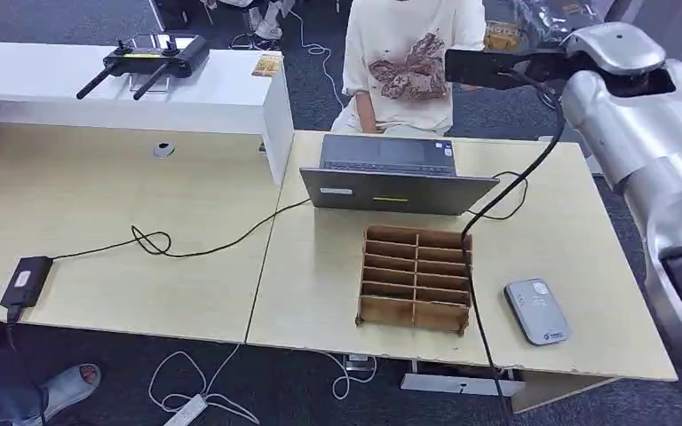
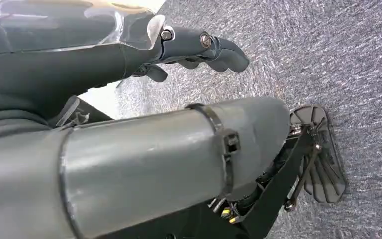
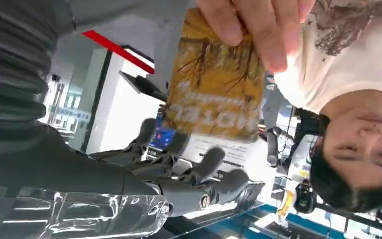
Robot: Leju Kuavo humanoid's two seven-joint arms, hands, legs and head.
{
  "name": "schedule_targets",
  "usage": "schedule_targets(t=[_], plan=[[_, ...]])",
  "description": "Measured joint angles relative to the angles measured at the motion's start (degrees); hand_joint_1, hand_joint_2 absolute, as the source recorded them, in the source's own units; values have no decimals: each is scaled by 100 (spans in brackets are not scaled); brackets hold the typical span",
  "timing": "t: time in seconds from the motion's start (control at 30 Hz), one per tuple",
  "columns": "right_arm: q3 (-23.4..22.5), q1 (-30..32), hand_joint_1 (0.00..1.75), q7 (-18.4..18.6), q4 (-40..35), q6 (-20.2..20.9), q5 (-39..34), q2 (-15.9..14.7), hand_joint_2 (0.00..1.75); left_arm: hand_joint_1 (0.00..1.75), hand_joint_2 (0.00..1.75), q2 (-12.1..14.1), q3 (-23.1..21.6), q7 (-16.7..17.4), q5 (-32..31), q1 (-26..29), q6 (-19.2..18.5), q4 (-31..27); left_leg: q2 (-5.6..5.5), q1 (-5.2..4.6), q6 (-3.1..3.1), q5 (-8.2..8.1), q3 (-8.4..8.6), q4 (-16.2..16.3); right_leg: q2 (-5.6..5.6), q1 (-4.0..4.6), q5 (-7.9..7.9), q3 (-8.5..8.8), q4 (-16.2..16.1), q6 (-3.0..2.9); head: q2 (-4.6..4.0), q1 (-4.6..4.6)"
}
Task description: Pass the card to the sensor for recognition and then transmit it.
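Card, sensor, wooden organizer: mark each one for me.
card (image 3: 214,94), right wrist view, middle of its yellow printed face
sensor (image 1: 537,311), head view, centre of its grey top
wooden organizer (image 1: 416,277), head view, central divider between its slots

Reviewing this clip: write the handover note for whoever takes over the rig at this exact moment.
Left hand: hangs over the carpet, fingers curled, holding nothing.
Right hand: raised toward the person, fingers apart; whether it touches the card is unclear.
Card: yellow, held by the person's hand just beside the right hand's fingers.
Sensor: grey, lying flat on the table, next to the wooden divider box.
Done: right arm is up for the handoff.
Left: grip the card, bring it to the sensor, then pass it on.
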Motion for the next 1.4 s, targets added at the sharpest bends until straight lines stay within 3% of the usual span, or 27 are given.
schedule_targets(t=[0.23,0.43,0.57,0.8,0.9,1.1,1.23,1.4], plan=[[-558,25,0,-175,-18,-481,-923,-17,175,0,0,-18,7,-2,0,0,90,0,0,0,0,0,-1,0,0,0,0,-1,0,0,0,0],[-1701,187,0,-700,-160,-616,-2383,-26,175,0,0,-31,7,-2,2,-1,127,0,0,-1,0,0,-1,1,0,-1,0,-1,-1,0,0,2],[-2328,254,0,-969,-297,-380,-3028,-77,175,0,0,-33,7,-2,20,0,116,0,-1,-1,0,0,-1,1,-1,-1,0,-1,-2,0,0,0],[-3181,594,0,-1300,-645,508,-4075,-409,175,0,0,-33,7,-2,88,3,6,0,-3,-1,0,-1,-2,1,-5,-1,0,1,-7,1,0,2],[-3473,1053,0,-1250,-1144,991,-4807,-750,175,0,0,-50,7,-13,131,2,-28,0,-8,-1,3,-3,0,2,-7,-2,0,4,-11,1,0,4],[-3735,2078,0,-689,-2315,1759,-6600,-1555,175,0,0,-57,9,-13,144,5,-144,0,-13,-2,7,-6,-2,8,-16,-2,-2,2,-15,5,0,0],[-4015,3230,0,-509,-3544,1816,-7921,-2392,175,0,0,-68,7,-13,181,13,-166,0,-46,0,18,-14,-7,7,-50,1,-11,16,-23,14,0,-4],[-4835,5174,0,-763,-5313,1687,-8050,-3062,175,0,0,-83,7,-13,195,9,-221,0,-38,0,33,-32,-8,5,-44,2,-24,15,-26,21,0,4]])
